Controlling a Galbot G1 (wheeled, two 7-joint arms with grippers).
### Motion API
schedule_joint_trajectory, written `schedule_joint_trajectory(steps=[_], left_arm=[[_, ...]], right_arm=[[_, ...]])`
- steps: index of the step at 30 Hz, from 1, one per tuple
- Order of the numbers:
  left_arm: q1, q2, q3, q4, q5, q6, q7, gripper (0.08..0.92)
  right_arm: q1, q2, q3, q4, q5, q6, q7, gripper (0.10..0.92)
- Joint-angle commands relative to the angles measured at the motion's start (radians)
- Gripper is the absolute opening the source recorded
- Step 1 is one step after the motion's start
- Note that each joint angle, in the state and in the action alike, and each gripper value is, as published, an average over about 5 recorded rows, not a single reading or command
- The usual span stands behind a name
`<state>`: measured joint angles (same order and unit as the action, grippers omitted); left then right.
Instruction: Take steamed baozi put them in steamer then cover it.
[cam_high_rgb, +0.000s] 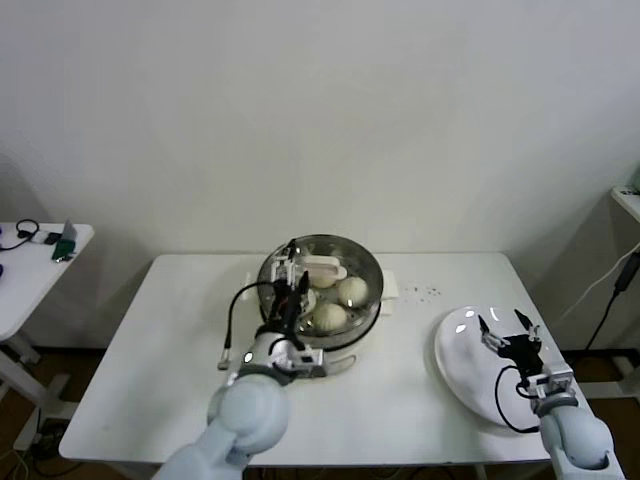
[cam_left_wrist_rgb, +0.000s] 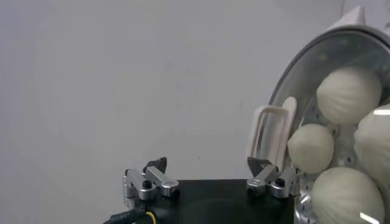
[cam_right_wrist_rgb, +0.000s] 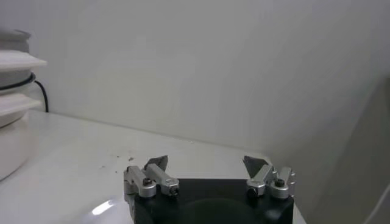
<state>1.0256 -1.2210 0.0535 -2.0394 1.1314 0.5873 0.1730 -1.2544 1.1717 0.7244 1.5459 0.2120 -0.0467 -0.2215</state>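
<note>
At the desk's rear middle, your left claw (cam_high_rgb: 292, 268) gapes empty beside the cover (cam_high_rgb: 322, 272); glass is fragile, take its handle (cam_high_rgb: 322, 268).

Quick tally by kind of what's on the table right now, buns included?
Baozi: 4
Steamer: 1
Cover, on the steamer: 1
Plate: 1
Total: 7
</note>
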Motion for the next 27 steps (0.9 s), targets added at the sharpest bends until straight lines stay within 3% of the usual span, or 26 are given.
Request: schedule_joint_trajectory(steps=[1,3,6,10,15,23,27], left_arm=[[0.222,0.118,-0.248,-0.176,-0.455,-0.172,-0.28,0.823],[0.269,0.089,-0.351,-0.169,-0.571,-0.252,-0.36,0.823],[0.367,0.02,-0.495,-0.154,-0.701,-0.405,-0.392,0.823],[0.489,-0.071,-0.606,-0.112,-0.859,-0.572,-0.384,0.823],[0.534,-0.181,-0.709,0.002,-0.976,-0.707,-0.324,0.823],[0.581,-0.243,-0.74,0.162,-1.13,-0.768,-0.243,0.823],[0.583,-0.265,-0.738,0.18,-1.142,-0.758,-0.233,0.823]], right_arm=[[-0.016,-0.004,0.001,0.021,0.009,0.01,-0.007,0.823],[-0.033,-0.007,-0.001,0.034,0.009,0.035,-0.013,0.823],[-0.063,-0.011,-0.004,0.062,0.023,0.047,-0.017,0.823],[-0.093,-0.01,-0.005,0.099,0.05,0.051,-0.023,0.823],[-0.121,-0.003,-0.006,0.137,0.075,0.05,-0.036,0.823],[-0.177,0.023,-0.011,0.167,0.073,0.108,-0.066,0.823],[-0.176,0.033,-0.02,0.16,0.082,0.131,-0.065,0.823]])
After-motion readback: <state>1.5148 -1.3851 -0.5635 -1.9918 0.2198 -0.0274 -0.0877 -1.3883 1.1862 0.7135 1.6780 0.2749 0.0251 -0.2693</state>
